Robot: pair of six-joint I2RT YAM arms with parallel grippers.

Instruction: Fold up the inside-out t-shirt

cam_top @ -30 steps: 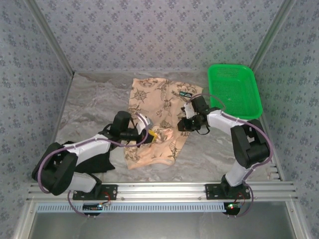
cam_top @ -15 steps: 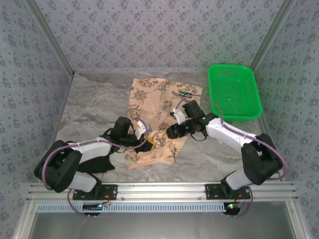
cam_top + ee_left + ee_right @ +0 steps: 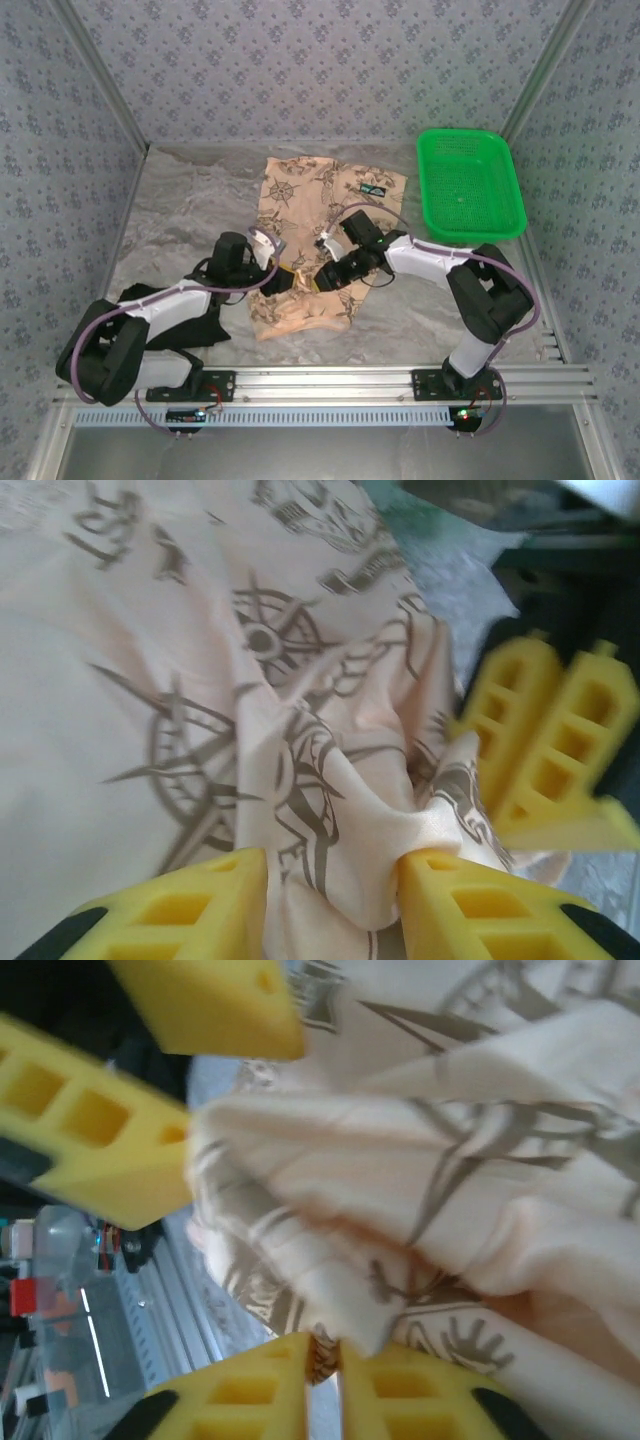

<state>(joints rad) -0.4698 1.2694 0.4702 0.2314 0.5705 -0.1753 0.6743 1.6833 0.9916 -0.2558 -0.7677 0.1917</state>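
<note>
Handover on the inside-out t-shirt (image 3: 300,195): right gripper (image 3: 322,1358) has closed in, fingers clamped on a fold; left gripper (image 3: 333,868) fingers newly parted, releasing it

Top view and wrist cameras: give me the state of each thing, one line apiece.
t-shirt: lying spread, near end bunched, not yet folded.
left gripper: open, a fabric fold between its jaws.
right gripper: shut on a t-shirt fold.
green basket: upright, empty.
black garment: lying heaped at near left.
</note>
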